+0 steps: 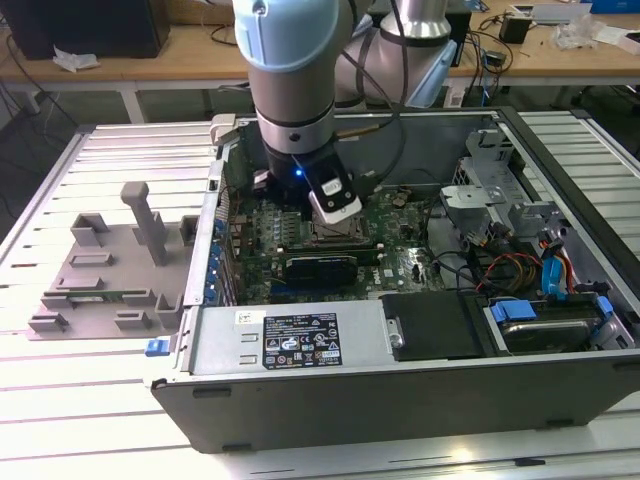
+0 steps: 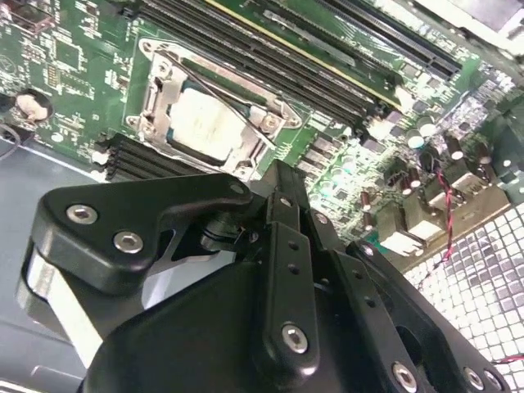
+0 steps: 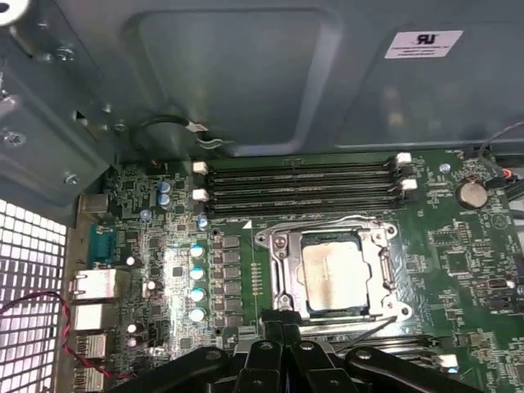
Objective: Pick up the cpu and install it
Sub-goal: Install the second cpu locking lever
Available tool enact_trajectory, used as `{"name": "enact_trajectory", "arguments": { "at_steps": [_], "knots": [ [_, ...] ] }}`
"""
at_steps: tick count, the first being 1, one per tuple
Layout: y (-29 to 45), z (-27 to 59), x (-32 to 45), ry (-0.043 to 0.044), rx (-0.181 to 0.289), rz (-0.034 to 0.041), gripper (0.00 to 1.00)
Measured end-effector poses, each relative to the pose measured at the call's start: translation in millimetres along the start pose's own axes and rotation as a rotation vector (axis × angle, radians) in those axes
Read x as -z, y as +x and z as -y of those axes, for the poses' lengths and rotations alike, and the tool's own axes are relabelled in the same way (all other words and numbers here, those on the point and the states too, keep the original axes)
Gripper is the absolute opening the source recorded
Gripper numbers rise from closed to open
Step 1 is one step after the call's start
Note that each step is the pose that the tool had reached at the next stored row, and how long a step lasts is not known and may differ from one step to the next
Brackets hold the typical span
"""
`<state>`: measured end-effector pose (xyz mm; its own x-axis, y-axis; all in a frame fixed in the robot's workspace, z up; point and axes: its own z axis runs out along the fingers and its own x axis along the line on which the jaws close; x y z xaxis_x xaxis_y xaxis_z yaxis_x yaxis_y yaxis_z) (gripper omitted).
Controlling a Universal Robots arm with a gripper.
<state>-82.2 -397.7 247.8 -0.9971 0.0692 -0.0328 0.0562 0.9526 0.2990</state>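
Observation:
The cpu (image 3: 334, 274), a small square chip with a dull silver top, lies flat inside the metal-framed socket (image 3: 278, 278) on the green motherboard (image 3: 458, 246). In the second wrist view the cpu (image 2: 205, 123) sits in the same frame, with a thin wire lever running along its edge. My gripper (image 3: 283, 321) hovers just beside the socket, its black fingers drawn together and shut on nothing; the gripper (image 2: 277, 170) tip ends right at the socket's rim. In the exterior view the arm (image 1: 295, 120) reaches down into the open computer case (image 1: 300, 390) over the motherboard's middle.
Black memory slots (image 3: 303, 184) run along one side of the socket, capacitors (image 3: 196, 282) along another. The case's steel wall (image 3: 246, 74) rises close behind. A drive cage (image 1: 490, 185) and coloured cables (image 1: 520, 270) fill the exterior view's right. A grey fixture (image 1: 110, 270) lies outside on the left.

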Motion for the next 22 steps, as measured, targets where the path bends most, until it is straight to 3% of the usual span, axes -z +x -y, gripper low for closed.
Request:
{"name": "enact_trajectory", "arguments": {
  "at_steps": [6,9,16,22],
  "knots": [
    [-19.9,-1.3,-1.0,0.0014,-0.001,-0.0003,0.11],
    [-24.3,-1.1,-1.2,0.0017,-0.002,0.0002,0.11],
    [-25.4,10.1,0.9,0.0023,-0.018,0.0052,0.11],
    [-23.3,16.4,-14.1,0.0038,-0.061,0.0186,0.11]
  ]
}}
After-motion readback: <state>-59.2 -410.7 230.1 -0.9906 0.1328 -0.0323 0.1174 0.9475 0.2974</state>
